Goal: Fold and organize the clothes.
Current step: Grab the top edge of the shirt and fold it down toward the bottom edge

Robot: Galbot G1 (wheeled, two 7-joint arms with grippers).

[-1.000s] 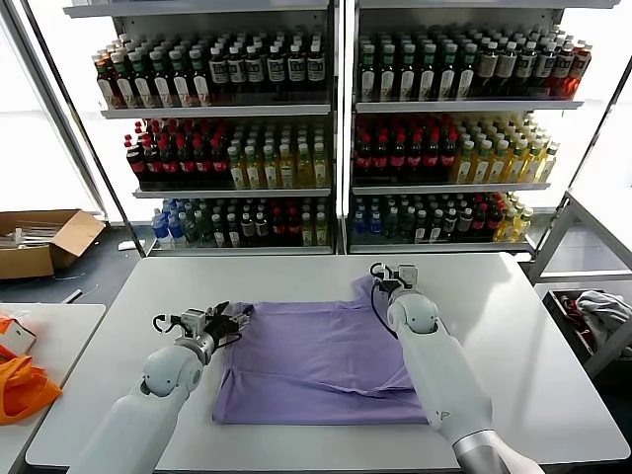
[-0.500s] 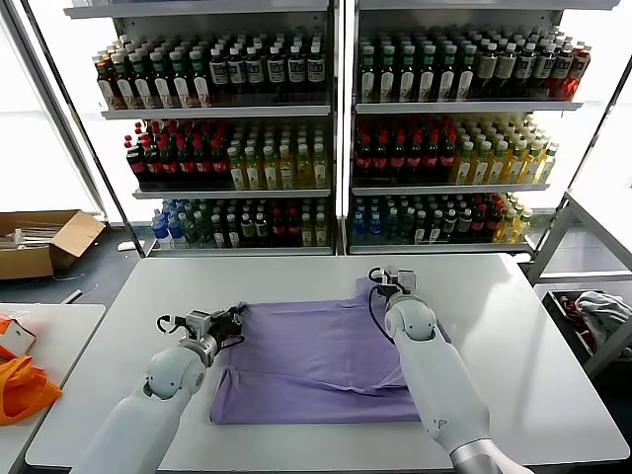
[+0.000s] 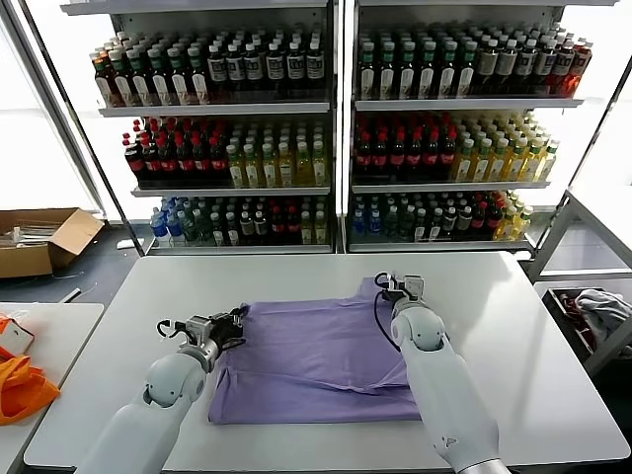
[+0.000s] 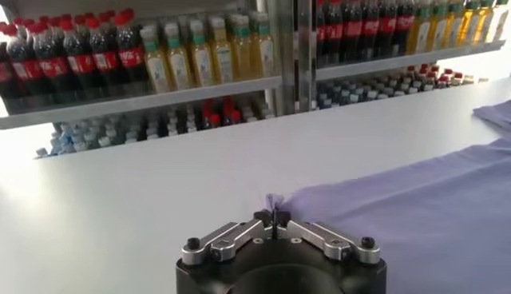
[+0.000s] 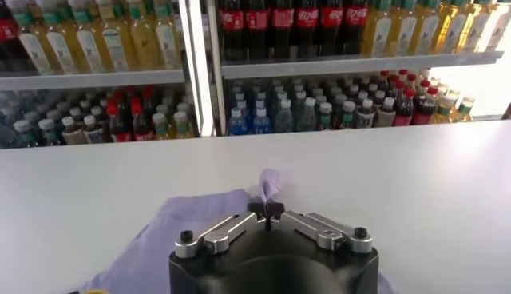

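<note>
I have the white table (image 3: 513, 326) in front of me with the lavender T-shirt (image 3: 306, 360) lying near its middle, spread mostly flat, its near hem toward me and a loose ridge running across the near right part. No printed graphic shows on the upper side, so I take it to be face down or hidden. By my reckoning the work is barely started: the shirt is laid out but no fold has been made, and all the folding and tidying is left. What is done is the grasp for a first fold. My left gripper (image 4: 273, 220) is closed on a small pinch of cloth at the shirt's far left corner, and my right gripper (image 5: 270, 209) is closed on a pinch at the far right corner, a tuft standing up between its fingertips.
</note>
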